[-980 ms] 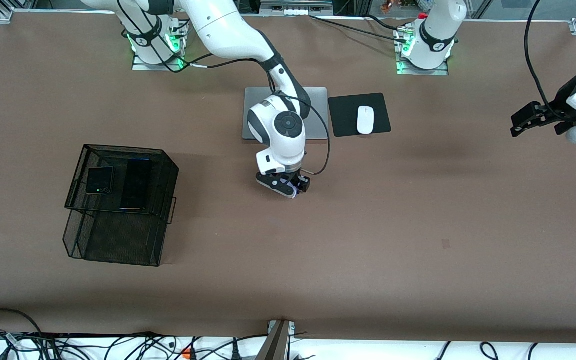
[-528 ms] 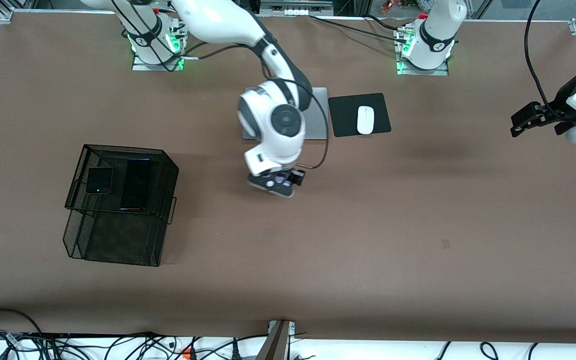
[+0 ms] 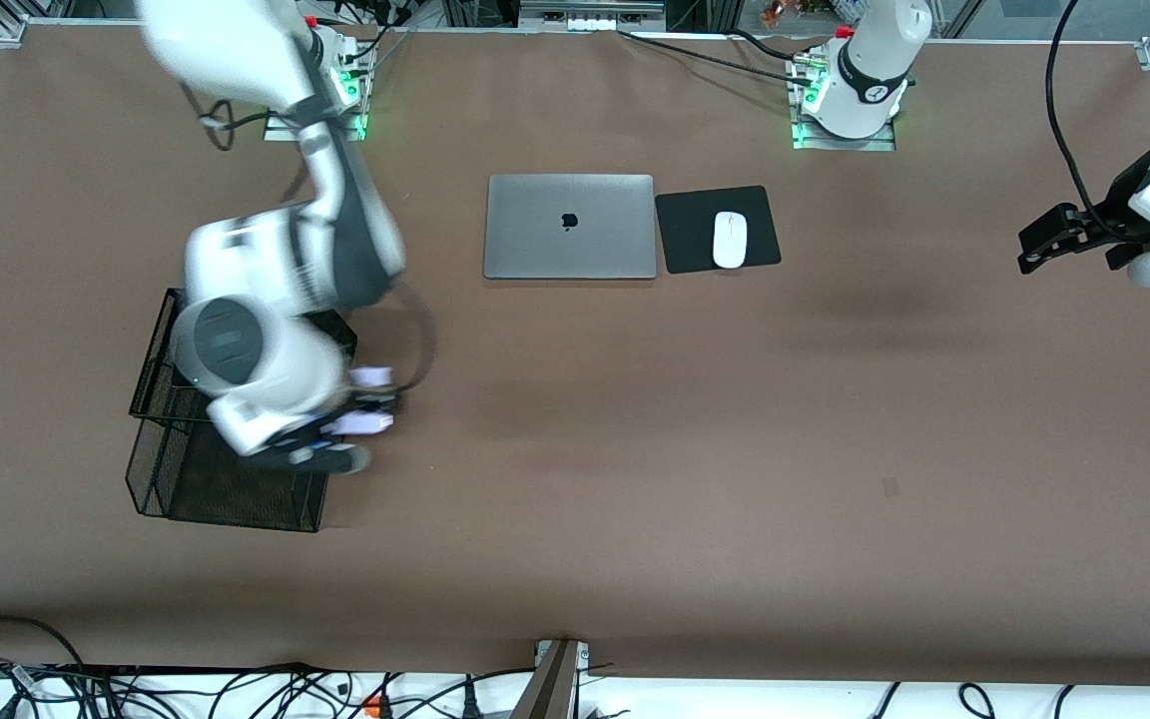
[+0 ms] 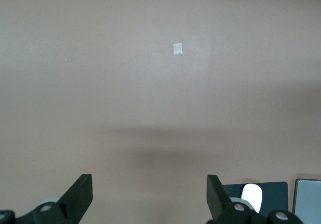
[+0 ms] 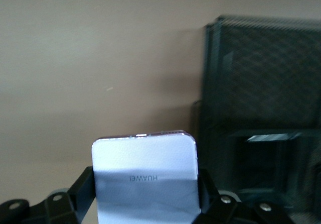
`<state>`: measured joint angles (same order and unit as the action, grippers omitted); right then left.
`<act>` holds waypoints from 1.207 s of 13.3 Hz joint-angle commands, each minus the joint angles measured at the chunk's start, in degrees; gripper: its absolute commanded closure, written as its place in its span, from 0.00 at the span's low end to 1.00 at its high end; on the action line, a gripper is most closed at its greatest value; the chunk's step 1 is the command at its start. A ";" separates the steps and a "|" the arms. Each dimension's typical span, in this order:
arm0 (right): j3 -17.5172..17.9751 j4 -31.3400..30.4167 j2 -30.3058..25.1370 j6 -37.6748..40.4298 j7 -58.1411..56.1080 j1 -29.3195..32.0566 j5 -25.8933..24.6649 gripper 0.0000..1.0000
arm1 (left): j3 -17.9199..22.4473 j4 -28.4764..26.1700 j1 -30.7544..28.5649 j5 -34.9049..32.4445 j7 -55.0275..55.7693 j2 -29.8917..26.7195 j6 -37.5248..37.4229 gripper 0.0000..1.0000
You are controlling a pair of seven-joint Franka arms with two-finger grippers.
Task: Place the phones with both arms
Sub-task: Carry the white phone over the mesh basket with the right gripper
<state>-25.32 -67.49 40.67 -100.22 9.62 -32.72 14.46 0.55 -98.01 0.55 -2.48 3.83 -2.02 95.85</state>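
Lavender-white phone [image 5: 144, 176] clamped in right gripper [image 3: 355, 424] beside mesh basket [image 3: 226, 494]; left gripper [image 3: 1059, 235] wide open, empty, waiting.

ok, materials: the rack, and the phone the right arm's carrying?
Rack: black wire mesh, likely coated metal; the table shows through its walls.
Lavender-white phone: the back looks like pebbled faux leather, matte, with a debossed brand name and a glossy, probably metal rim; held in the right pincer beside the rack.
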 commanded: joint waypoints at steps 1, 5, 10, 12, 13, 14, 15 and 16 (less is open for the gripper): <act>1.94 2.09 0.72 -2.51 -11.07 6.77 -0.57 0.80 | 0.15 -0.33 0.41 0.63 -0.22 -0.44 0.12 0.00; 2.29 2.36 4.15 -13.65 -24.87 12.67 -0.31 0.80 | -0.03 -0.25 0.42 0.63 -0.39 -0.44 0.12 0.00; 2.64 1.57 8.89 -18.52 -32.55 15.40 3.38 0.80 | -0.73 -0.25 0.41 0.63 0.22 -0.52 -0.31 0.00; 2.64 -1.22 9.34 -18.52 -32.64 15.58 6.52 0.80 | -0.73 -0.25 0.41 0.63 0.22 -0.61 -0.49 0.00; 2.64 -2.63 9.43 -18.61 -32.47 15.58 7.59 0.80 | -0.73 -0.07 0.33 0.63 -0.48 -0.53 -0.58 0.00; 2.64 -2.73 9.78 -18.52 -31.86 15.58 7.69 0.78 | -0.73 0.10 -0.02 0.63 -0.66 -0.52 -0.75 0.00; 2.64 -2.91 9.69 -18.34 -31.76 15.75 8.12 0.69 | -0.73 0.10 -0.11 0.63 -0.66 -0.52 -0.84 0.00; 2.64 -2.91 9.69 -18.08 -31.24 16.63 9.26 0.34 | -0.73 0.19 -0.11 0.63 -0.66 -0.52 -0.84 0.00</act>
<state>-23.41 -69.68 51.59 -118.67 -21.28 -17.60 21.46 -0.15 -98.01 0.72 -2.48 3.86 -2.02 95.72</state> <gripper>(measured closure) 0.150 0.000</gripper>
